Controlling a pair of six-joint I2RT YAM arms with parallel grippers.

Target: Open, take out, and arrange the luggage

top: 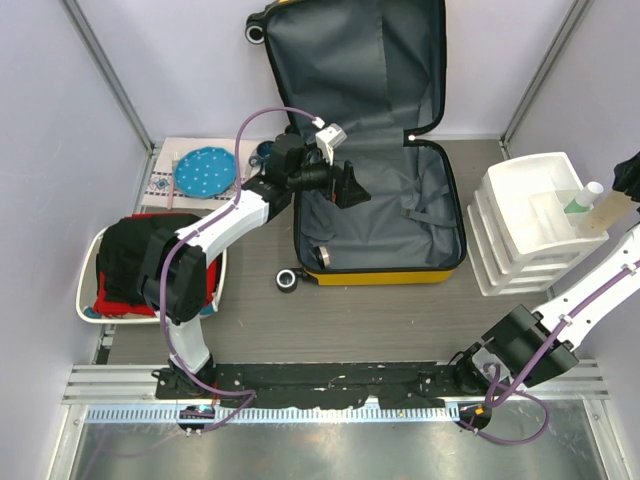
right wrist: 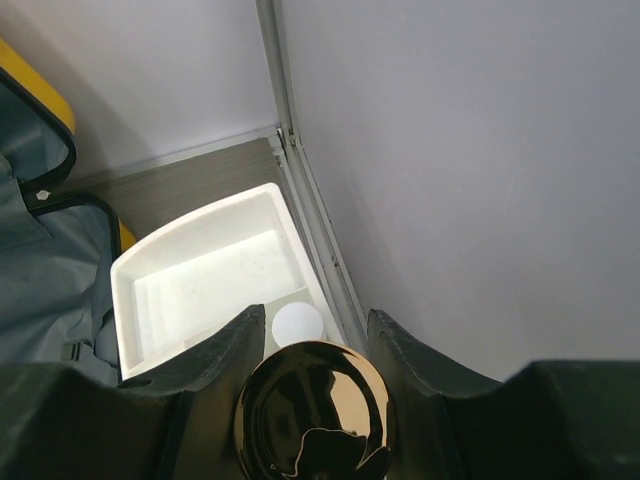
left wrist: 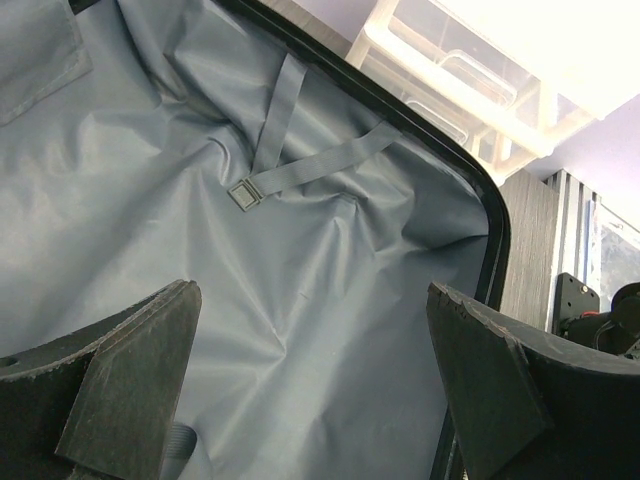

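The yellow luggage (top: 400,215) lies open in the middle of the table, its lid propped against the back wall and its grey lining (left wrist: 150,150) showing. My left gripper (top: 345,186) hangs open over the left part of the lining, and nothing is between its fingers (left wrist: 312,300). A strap with a buckle (left wrist: 243,195) lies on the lining ahead of it. My right gripper (top: 627,178) is at the far right, above the white drawer unit, shut on a pale bottle (top: 585,200). In the right wrist view, the fingers (right wrist: 400,350) press a shiny gold end (right wrist: 315,410).
The white drawer unit (top: 525,225) stands right of the luggage with its top drawer (right wrist: 200,280) open. A white tray (top: 88,300) of red and black clothes sits at the left. A blue plate (top: 205,170) lies on a mat behind it. A small round tin (top: 287,279) lies by the suitcase's front corner.
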